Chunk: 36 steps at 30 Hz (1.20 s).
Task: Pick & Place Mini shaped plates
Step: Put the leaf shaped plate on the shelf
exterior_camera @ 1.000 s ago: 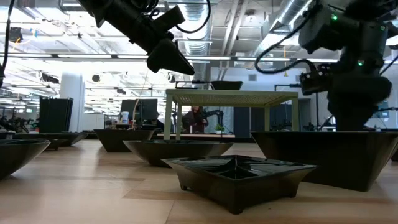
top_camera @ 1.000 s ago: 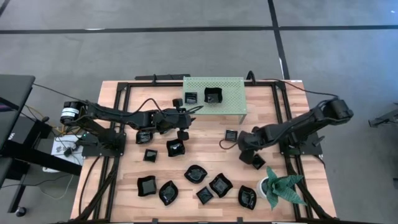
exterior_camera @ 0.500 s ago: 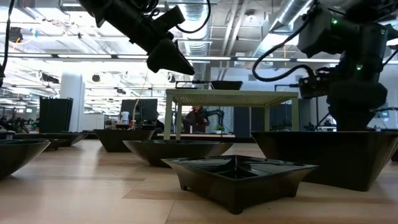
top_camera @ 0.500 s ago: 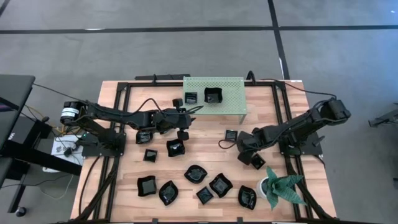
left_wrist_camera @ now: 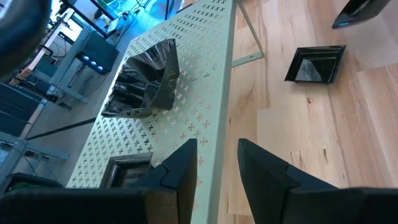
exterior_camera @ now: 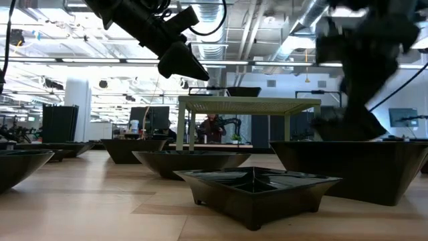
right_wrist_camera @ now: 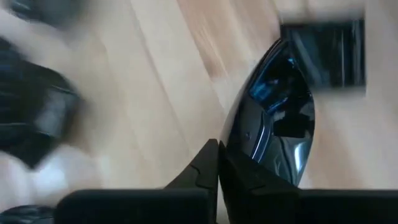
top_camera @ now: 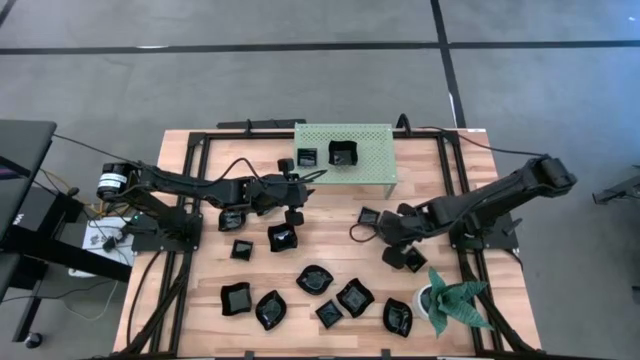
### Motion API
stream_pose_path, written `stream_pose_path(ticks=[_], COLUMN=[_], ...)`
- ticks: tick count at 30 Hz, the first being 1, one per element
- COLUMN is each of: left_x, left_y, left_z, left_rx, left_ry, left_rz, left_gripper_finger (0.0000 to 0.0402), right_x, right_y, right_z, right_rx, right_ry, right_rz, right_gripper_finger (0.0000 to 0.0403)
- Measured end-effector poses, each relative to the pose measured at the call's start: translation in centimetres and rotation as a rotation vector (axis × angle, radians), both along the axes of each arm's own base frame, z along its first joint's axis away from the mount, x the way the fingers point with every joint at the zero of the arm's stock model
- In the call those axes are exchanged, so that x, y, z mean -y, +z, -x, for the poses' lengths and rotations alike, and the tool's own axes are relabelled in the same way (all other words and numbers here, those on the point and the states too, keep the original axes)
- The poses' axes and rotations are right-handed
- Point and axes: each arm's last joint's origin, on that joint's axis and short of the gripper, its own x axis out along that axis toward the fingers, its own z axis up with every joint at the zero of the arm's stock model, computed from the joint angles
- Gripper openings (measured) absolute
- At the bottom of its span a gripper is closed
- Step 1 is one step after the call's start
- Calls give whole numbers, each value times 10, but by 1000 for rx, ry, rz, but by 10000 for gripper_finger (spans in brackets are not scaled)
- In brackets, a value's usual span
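Right hand (top_camera: 392,230): low over the wooden desk (top_camera: 200,290) right of its middle, clenched on a glossy black dish (right_wrist_camera: 273,121); the right wrist view shows the two fingers pinching the dish's rim, the dish standing on edge between them.

Held dish: at the right hand's tip, beside a small square plate (top_camera: 369,215) that lies flat on the desk just toward the perforated stand (the same square shows past the held dish (right_wrist_camera: 323,53) in the right wrist view).

Dish by the right arm: another black plate (top_camera: 413,259) lies on the desk just beside the right hand, on the side toward the plant.

Left hand (top_camera: 295,188): over the desk's middle, by the near edge of the stand, fingers (left_wrist_camera: 180,168) released with a gap between them and nothing in it.

Stand: a pale green perforated rack (top_camera: 370,150) at the far side of the desk, carrying two black dishes, one small square (top_camera: 306,156) and one larger (top_camera: 343,153).

Loose plates: a cluster on the near half of the desk, among them a square one (top_camera: 236,298), a leaf-shaped one (top_camera: 270,309), a scalloped one (top_camera: 354,297) and one nearest the pot (top_camera: 397,317) (all apart from both hands).

In the way: the green spiky plant (top_camera: 458,300) in its white pot stands near the right hand, at the desk's near right corner.
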Motion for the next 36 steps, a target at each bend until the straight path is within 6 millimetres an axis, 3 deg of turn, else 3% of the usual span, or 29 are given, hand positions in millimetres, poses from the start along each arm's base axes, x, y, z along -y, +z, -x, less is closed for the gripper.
stream_pose_path(ticks=[8, 13, 17, 22, 28, 36], left_x=[3, 3, 3, 3, 3, 3], left_y=[0, 0, 0, 0, 0, 0], left_z=[-1, -1, -1, -1, -2, -2], left_rx=[3, 8, 9, 11, 13, 15], left_ry=[-86, -96, -95, -94, -94, -94], left_rz=[46, 53, 54, 57, 57, 57], left_gripper_finger=[118, 118, 118, 118, 118, 118], right_x=[-2, 13, 32, 60, 91, 111], right_y=[52, 80, 90, 91, 78, 61], right_z=[-12, -15, -12, -12, -22, -31], right_rx=[192, 275, 261, 180, 68, -49], right_ry=[199, 102, 16, -39, -112, -104], right_rz=[251, 354, 471, 624, 652, 675], right_gripper_finger=[2, 6, 10, 7, 4, 6])
